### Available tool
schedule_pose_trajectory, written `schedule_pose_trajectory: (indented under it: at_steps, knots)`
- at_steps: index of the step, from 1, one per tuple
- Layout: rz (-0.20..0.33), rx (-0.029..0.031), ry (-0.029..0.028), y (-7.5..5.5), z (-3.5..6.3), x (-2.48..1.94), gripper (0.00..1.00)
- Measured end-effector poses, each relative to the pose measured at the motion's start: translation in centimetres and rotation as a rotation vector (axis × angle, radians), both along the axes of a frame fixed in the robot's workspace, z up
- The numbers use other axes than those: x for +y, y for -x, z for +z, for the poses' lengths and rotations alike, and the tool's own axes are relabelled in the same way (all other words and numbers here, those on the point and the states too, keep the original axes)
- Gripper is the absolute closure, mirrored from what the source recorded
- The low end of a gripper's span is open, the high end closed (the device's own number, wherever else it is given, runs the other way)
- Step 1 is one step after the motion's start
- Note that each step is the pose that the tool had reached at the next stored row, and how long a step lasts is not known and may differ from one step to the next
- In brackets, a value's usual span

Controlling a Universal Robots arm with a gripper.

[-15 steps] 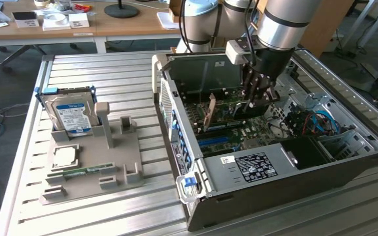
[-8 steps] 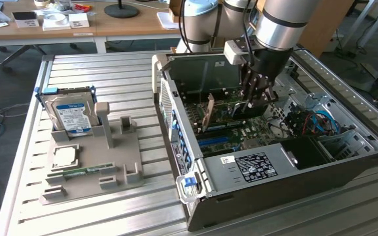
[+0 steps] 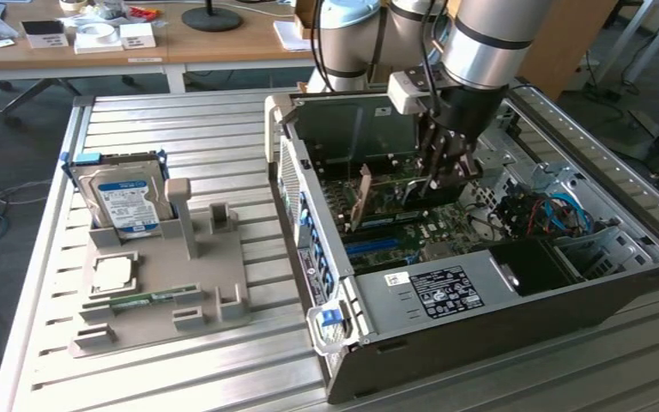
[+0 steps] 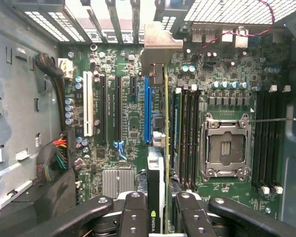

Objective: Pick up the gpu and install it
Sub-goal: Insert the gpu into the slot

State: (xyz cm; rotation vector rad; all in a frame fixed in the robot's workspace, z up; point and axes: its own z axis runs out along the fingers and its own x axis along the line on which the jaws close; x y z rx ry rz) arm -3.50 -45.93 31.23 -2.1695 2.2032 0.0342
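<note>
Already the pick-up half looks done: the gripper (image 3: 442,176) is pinching the gpu (image 3: 404,196) by its top edge, fingers (image 4: 133,212) closed on either side of it, and holds it down inside the open computer case (image 3: 479,300). From the wrist view the gpu (image 4: 155,177) is seen edge-on, dark face with a green logo near the fingers, running away toward its silver bracket (image 4: 160,44) at the case's rear wall. It stands upright over the green board, lined up lengthwise with the long blue slot (image 4: 147,108) and just beside it as seen from above. Whether its lower edge has gone into a slot or hangs above one I cannot tell, so I would judge the install half begun and not shown as finished.

Close around it the board is crowded. A row of memory slots (image 4: 185,133) stands right next to the gpu on one side, with the bare processor socket (image 4: 224,148) beyond. On the other side are two black slots (image 4: 104,111), a white slot (image 4: 88,106) and a small finned heat sink (image 4: 117,181). A bundle of cables (image 4: 54,79) hangs well apart by the case wall.

Outside the case, on the exterior view's left, a grey holder tray (image 3: 220,275) carries the hard drive (image 3: 123,202) standing on edge and a spare memory stick (image 3: 147,299) standing on its long edge
</note>
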Motion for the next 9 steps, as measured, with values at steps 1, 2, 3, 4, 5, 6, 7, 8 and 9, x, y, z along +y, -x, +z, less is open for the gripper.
schedule_pose_trajectory:
  at_steps: [1, 2, 3, 4, 5, 6, 7, 8, 9]
  knots:
    - [0.000, 0.0000, 0.0001, 0.02, -0.08, 0.00, 0.73]
    - [0.000, 0.0000, 0.0004, 0.05, -0.20, 0.00, 0.73]
    - [0.000, -0.0003, 0.0003, 0.09, -0.31, 0.00, 0.73]
    - [0.000, -0.0005, 0.0002, 0.13, -0.39, 0.00, 0.73]
    - [0.000, -0.0004, 0.0006, 0.13, -0.39, -0.01, 0.73]
    - [0.000, -0.0004, 0.0007, 0.13, -0.39, -0.01, 0.73]
    - [0.000, -0.0004, 0.0007, 0.14, -0.39, -0.01, 0.73]
    - [0.000, -0.0004, 0.0006, 0.13, -0.40, -0.01, 0.73]
    - [0.000, -0.0005, 0.0004, 0.13, -0.41, 0.00, 0.73]
